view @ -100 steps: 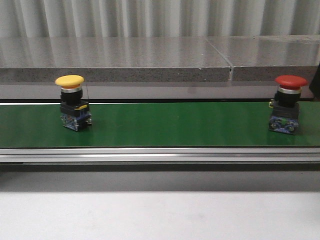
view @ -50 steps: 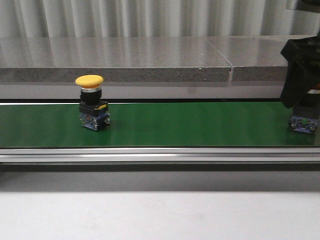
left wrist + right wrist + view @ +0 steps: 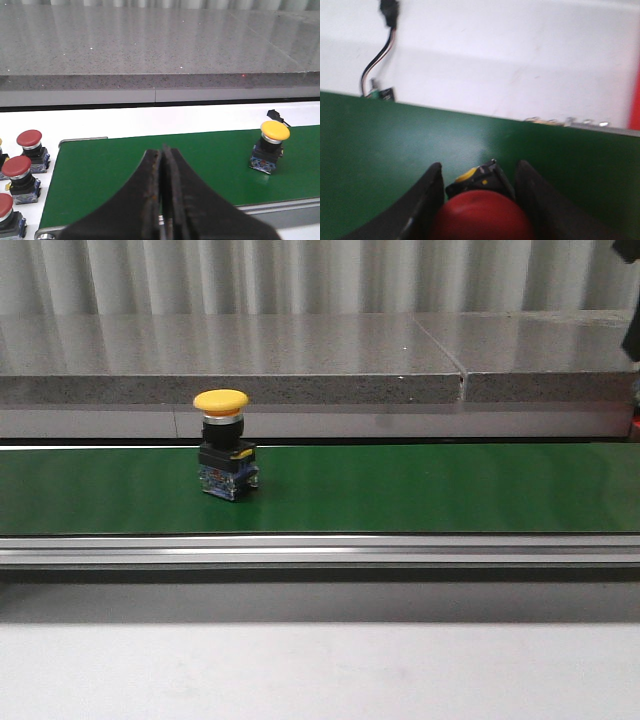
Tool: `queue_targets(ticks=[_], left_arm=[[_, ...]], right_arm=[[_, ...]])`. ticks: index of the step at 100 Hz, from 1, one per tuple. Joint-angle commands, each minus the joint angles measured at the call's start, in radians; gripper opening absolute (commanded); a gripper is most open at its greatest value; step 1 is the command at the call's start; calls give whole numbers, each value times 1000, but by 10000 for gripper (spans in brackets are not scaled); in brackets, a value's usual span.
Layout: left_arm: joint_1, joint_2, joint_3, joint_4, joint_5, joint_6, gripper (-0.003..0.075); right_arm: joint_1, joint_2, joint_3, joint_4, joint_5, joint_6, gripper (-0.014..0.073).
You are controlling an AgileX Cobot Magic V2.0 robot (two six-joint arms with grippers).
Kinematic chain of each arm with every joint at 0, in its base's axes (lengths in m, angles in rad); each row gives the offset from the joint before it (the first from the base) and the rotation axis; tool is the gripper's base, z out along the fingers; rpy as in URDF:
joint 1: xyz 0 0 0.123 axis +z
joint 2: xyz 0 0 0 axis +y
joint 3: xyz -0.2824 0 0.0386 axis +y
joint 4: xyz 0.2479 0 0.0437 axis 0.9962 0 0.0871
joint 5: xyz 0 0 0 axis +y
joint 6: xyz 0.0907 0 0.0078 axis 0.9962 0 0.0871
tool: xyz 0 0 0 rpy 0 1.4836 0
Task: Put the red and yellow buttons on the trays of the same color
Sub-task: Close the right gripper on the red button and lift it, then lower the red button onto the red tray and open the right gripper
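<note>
On the green belt (image 3: 400, 490), a yellow button (image 3: 270, 153) stands beyond the closed, empty left end effector (image 3: 162, 200). A red button (image 3: 480, 217), rigid and top-heavy, is gripped between the right end effector's (image 3: 479, 200) fingers below its cap.

A grey speckled stone ledge (image 3: 230, 360) runs along the back. Behind it stands a pale corrugated wall (image 3: 300, 275). The ledge shines with reflected light.

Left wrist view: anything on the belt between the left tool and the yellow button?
Nothing: only bare green belt lies between the left tool and the yellow button, seen in the left wrist view.
</note>
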Motion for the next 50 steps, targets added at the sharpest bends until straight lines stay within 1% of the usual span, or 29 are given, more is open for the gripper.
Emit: queue_targets(ticks=[1,9,23,37,50], left_arm=[[-7,9,-25,-15,-81,1,-20],[-7,9,-25,-15,-81,1,-20],[-7,9,-25,-15,-81,1,-20],[-7,9,-25,-15,-81,1,-20],[-7,9,-25,-15,-81,1,-20]], right_arm=[[-82,-9,-64,9,-61,-4,62],[-163,33,-98,9,-92,21,62],[-258,126,-149,9,-158,31,62],[-312,223,-198,10,-197,51,62],[-334,309,-235,10,-217,54,62]])
